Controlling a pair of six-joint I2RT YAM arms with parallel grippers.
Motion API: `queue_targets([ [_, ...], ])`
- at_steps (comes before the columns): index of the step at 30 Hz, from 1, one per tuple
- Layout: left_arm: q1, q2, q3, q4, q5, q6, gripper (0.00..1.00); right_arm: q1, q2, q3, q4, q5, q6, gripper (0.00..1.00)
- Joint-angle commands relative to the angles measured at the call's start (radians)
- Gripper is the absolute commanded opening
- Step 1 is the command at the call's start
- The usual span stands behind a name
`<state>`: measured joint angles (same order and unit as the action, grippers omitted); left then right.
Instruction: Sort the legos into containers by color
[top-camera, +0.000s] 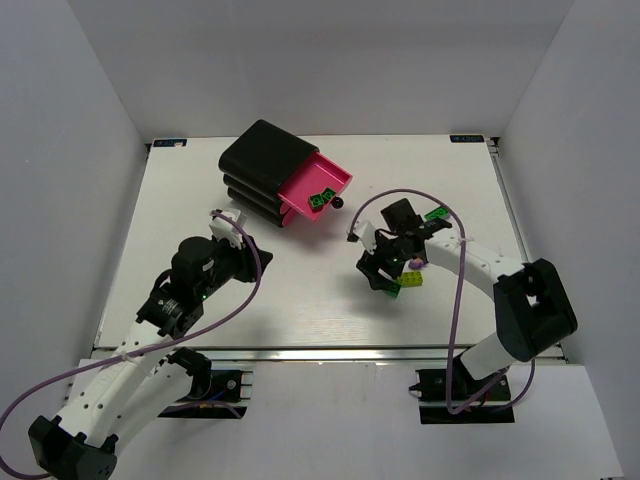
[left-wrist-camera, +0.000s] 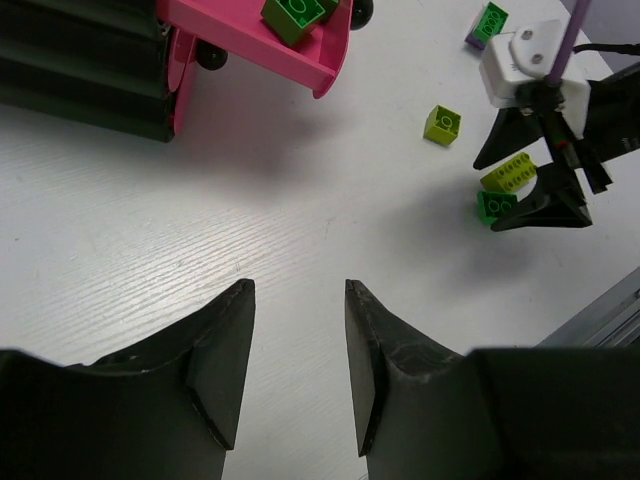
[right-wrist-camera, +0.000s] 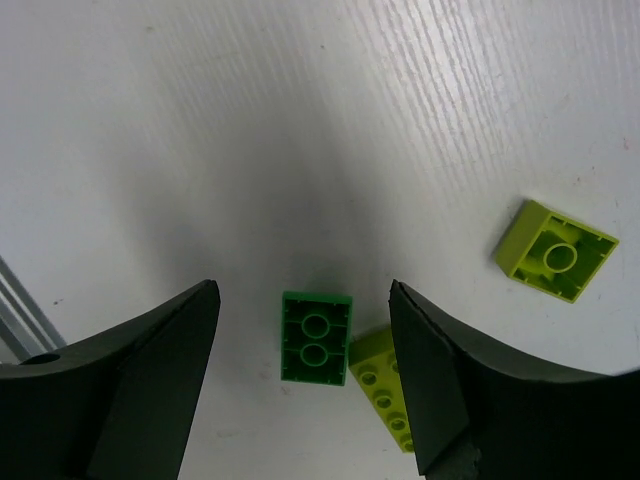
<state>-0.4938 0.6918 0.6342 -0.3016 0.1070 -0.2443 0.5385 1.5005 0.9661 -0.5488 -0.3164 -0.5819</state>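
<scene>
white wood-grain table (top-camera: 300, 300), plain white walls (top-camera: 60, 150) around

1. Bright, even overhead light; white grained table (top-camera: 300, 300) mildly washed out.
2. Soft, diffuse shadow falls beneath the black right gripper (right-wrist-camera: 300, 292).
3. Wrist views sharp centrally; near foreground slightly soft.

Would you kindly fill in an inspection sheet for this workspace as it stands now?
Surface: white table, faint grain.
Job's things: black drawer unit with one pink drawer pulled open, dark green bricks inside. Loose on the table: dark green brick, long yellow-green brick, square yellow-green brick, green brick together with a purple brick.
Clutter: nothing seen.
Grippers: left gripper open, empty; right gripper open, straddling the dark green brick.
Cables: purple cables loop along both arms.
Surroundings: white walls on three sides.
</scene>
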Motion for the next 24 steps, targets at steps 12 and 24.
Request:
queue_targets([
  [12,0.003,-0.018,0.004,0.016,0.01,0.004,0.52,0.0,0.136,-0.007,0.058,0.158,0.022,0.73],
  [24,0.003,-0.02,0.005,0.012,0.002,0.004,0.52,0.012,0.113,-0.023,-0.013,0.2,0.002,0.47],
])
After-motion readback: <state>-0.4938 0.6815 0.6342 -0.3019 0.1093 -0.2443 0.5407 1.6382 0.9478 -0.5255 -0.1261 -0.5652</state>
